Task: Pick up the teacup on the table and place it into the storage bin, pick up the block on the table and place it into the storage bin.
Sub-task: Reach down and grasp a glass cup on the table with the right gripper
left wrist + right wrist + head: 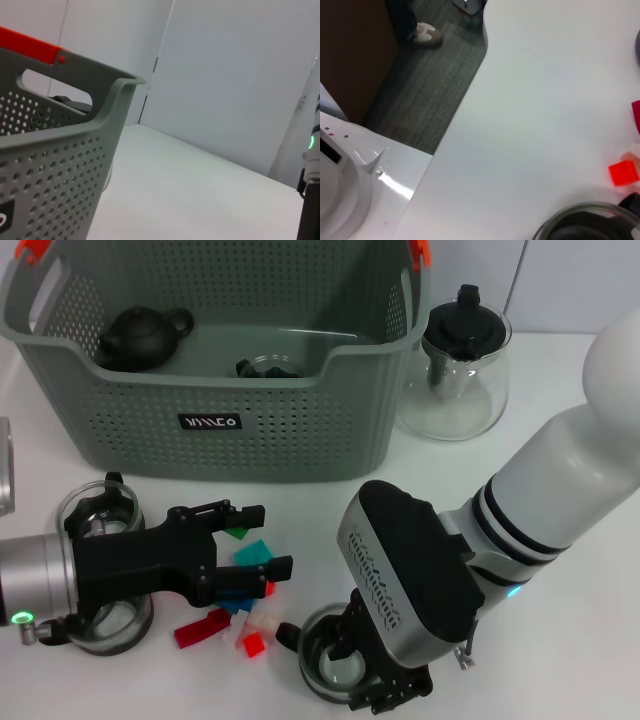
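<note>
The grey-green storage bin (250, 420) stands at the back of the table, its corner and orange clip also in the left wrist view (60, 150). A glass teacup (330, 665) sits near the front edge, and my right gripper (375, 670) is down at its rim. The right wrist view shows that cup's rim (585, 220) and a red block (623, 173). My left gripper (250, 540) is open and hovers over a pile of small blocks: teal (255, 552), green (237, 533) and red (200, 628). Two more glass teacups (100, 510) (110, 625) stand under the left arm.
Inside the bin lie a black teapot (145, 335) and a small glass cup (270, 367). A glass teapot with a black lid (462, 365) stands right of the bin. The table's edge (465, 110) drops to grey floor.
</note>
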You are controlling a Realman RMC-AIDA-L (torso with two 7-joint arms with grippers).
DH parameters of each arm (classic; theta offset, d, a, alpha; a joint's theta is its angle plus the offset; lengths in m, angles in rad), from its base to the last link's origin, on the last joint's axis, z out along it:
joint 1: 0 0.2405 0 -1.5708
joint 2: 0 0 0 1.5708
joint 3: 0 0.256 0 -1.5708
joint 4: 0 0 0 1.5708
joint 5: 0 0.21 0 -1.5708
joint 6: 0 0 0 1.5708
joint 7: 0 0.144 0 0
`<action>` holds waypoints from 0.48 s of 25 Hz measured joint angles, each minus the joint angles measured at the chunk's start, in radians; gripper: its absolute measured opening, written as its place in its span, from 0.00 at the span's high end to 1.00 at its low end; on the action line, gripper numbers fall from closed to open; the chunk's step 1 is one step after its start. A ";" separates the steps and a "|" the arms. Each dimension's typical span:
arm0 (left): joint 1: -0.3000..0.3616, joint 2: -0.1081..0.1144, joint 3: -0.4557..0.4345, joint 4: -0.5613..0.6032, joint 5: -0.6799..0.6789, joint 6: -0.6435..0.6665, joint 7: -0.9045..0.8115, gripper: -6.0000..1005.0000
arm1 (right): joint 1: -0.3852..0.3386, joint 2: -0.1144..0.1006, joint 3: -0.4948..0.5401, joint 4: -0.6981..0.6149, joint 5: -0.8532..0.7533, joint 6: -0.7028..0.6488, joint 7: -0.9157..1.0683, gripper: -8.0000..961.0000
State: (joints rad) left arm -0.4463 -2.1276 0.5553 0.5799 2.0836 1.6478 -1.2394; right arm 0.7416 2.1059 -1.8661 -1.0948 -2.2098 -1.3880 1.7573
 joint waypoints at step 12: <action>0.008 -0.002 0.000 0.001 -0.001 -0.003 0.000 0.18 | 0.000 -0.002 0.008 -0.003 -0.011 -0.041 0.010 0.63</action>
State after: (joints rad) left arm -0.4385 -2.1294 0.5553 0.5809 2.0830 1.6445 -1.2394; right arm 0.7419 2.1042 -1.8585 -1.0975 -2.2212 -1.4293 1.7676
